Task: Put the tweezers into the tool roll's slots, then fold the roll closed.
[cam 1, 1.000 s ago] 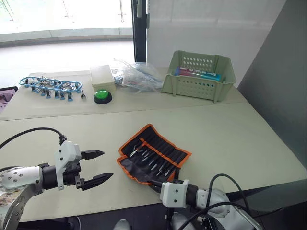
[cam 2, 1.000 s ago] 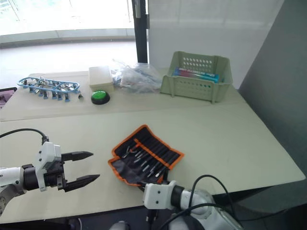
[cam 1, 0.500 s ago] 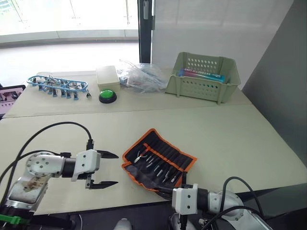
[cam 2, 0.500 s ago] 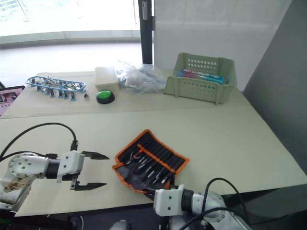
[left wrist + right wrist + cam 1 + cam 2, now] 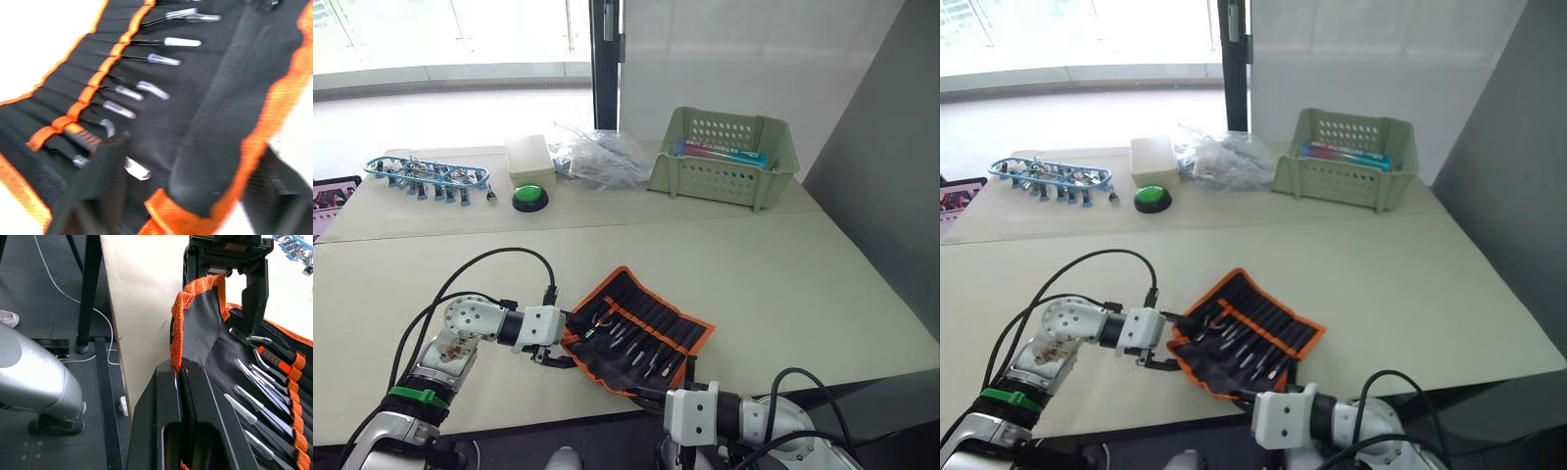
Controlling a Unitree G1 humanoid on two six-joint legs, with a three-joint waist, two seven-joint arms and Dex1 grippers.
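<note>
With tweezers [image 5: 161, 60] seated in the tool roll [image 5: 641, 328], right gripper [image 5: 182, 382] pinches its near hem while left gripper [image 5: 560, 339], jaws spread, straddles its adjacent corner, presumably for folding.

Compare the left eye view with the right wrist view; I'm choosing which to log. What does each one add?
The left eye view adds the table's far end: the green basket, the green button and the blue rack. The right wrist view adds the floor with a white cable, and a close look at the right gripper shut on the roll's orange trim. Both show the open tool roll, the tweezers in its slots, and the open left gripper straddling its end.
</note>
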